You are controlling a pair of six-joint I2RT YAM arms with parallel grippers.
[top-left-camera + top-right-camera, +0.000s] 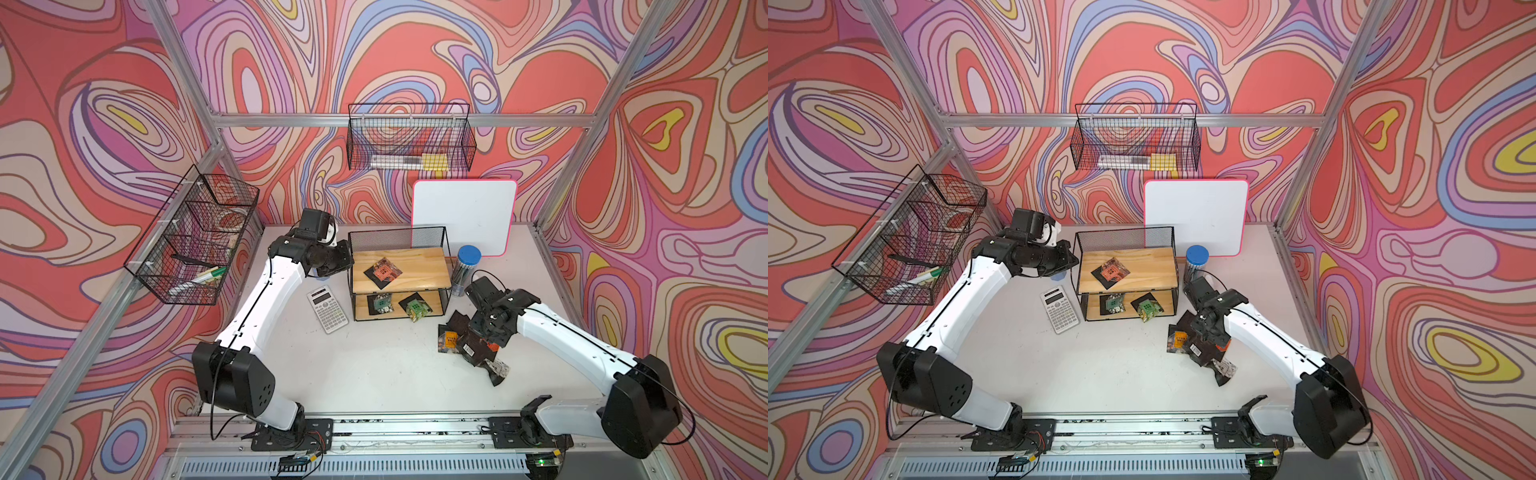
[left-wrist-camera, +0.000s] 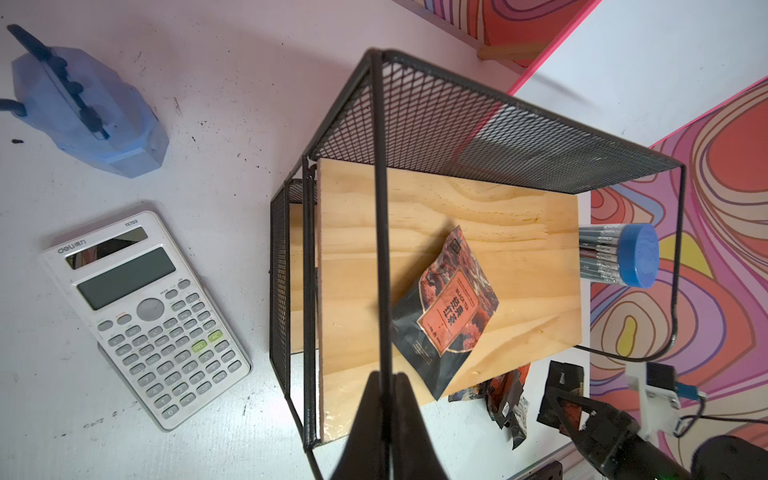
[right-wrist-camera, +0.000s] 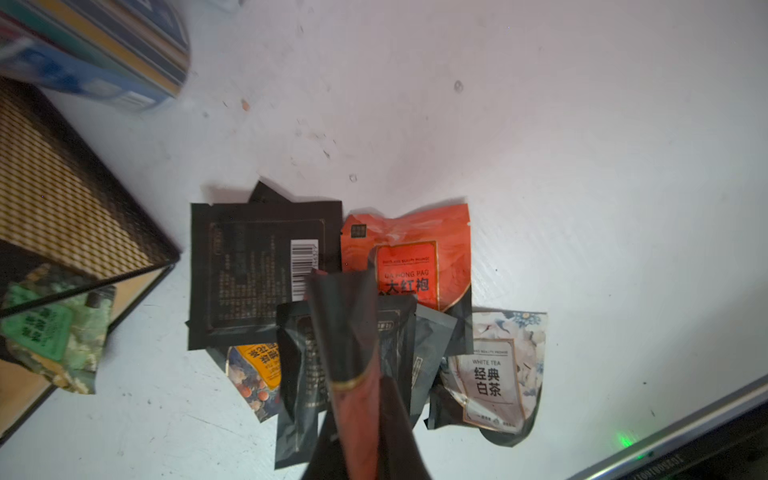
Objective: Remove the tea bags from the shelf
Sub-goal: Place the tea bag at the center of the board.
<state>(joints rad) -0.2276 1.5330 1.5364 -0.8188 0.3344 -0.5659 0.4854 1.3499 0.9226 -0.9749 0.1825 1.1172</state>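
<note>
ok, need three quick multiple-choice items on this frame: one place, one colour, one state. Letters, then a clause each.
1. Relative to the shelf, the calculator lies: A on its top board; B on the table beside it; C behind it.
2. The tea bags on the lower board have panels that are: A blue; B white; C green.
3. The right gripper is: A open over bare table; B shut on a tea bag; C out of view.

1 B: it lies flat on the table next to the frame.
2 C: both show green in both top views.
3 B: the right wrist view shows a dark sachet pinched above the pile.
</note>
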